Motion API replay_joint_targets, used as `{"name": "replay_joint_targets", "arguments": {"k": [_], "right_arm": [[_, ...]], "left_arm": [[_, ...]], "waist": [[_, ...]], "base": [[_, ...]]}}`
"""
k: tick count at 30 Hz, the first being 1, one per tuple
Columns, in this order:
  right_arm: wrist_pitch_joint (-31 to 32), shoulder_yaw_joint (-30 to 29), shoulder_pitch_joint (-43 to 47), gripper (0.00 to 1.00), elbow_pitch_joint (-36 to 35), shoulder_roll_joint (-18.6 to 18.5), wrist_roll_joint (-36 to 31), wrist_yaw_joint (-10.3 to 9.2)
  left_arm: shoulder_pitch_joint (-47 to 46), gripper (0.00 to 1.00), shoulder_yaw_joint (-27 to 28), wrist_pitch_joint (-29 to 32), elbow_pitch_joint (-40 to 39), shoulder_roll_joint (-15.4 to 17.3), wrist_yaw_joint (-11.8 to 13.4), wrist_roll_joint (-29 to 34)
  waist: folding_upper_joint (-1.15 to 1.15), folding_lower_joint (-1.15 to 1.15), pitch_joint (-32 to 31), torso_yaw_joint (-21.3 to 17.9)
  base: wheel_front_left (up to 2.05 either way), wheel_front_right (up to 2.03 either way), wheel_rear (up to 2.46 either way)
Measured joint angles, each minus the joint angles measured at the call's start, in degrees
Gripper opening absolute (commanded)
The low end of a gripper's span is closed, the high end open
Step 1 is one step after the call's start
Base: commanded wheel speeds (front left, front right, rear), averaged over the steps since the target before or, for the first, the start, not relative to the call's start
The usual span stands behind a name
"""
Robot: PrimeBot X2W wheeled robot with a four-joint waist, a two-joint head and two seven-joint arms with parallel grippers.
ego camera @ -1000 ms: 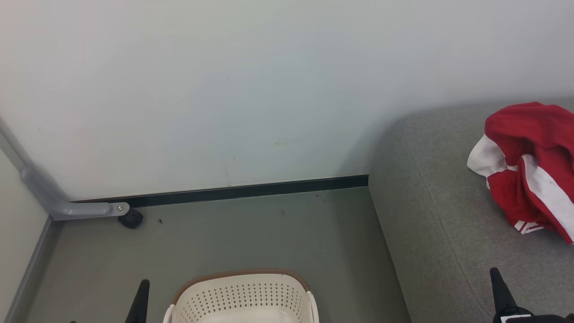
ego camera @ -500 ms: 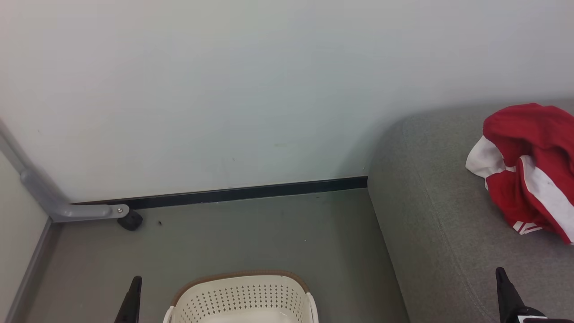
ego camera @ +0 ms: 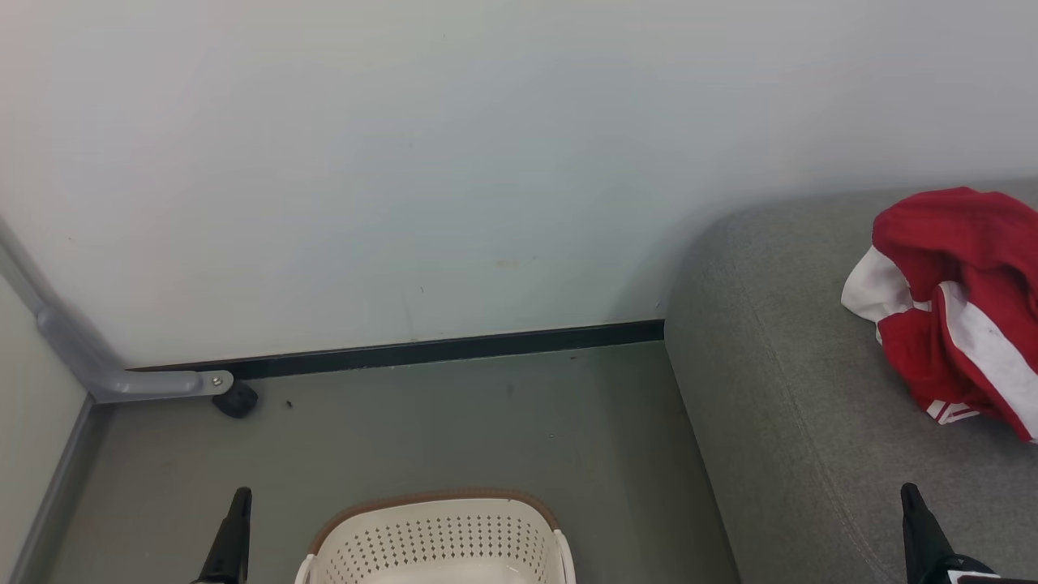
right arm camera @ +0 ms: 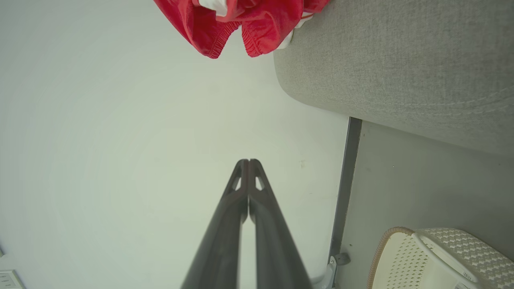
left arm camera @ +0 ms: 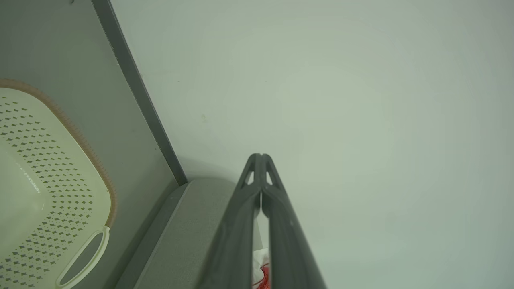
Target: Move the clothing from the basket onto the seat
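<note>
Clothing (ego camera: 949,300) lies in a crumpled red-and-white heap on the seat (ego camera: 778,405), at the right of the head view and well apart from the basket (ego camera: 438,496). The basket stands on the grey floor (ego camera: 486,422) near the seat's rounded left end, at the bottom edge of that view. The left gripper (left arm camera: 260,157) is closed, its two dark fingers meeting at the tips. It points at the pale wall (left arm camera: 361,100) above the seat's corner, and in the head view it sits left of the basket. The right gripper (right arm camera: 248,162) is likewise closed tip to tip and shows over the seat, with the clothing further ahead. A black skirting (ego camera: 454,347) runs along the wall's foot. A grey bracket (ego camera: 146,381) with a black wheel (ego camera: 237,399) sits at the far left.
</note>
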Motion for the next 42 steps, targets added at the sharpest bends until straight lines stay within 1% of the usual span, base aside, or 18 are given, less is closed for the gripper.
{"name": "replay_joint_targets", "arguments": {"k": [42], "right_arm": [[0.0,0.0,-0.01,0.0,-0.05,0.01,0.02,0.0]], "left_arm": [[-0.01,0.0,0.0,0.0,0.0,-0.02,0.0,-0.07]], "waist": [[0.0,0.0,0.01,0.01]], "base": [[0.0,0.0,0.0]]}}
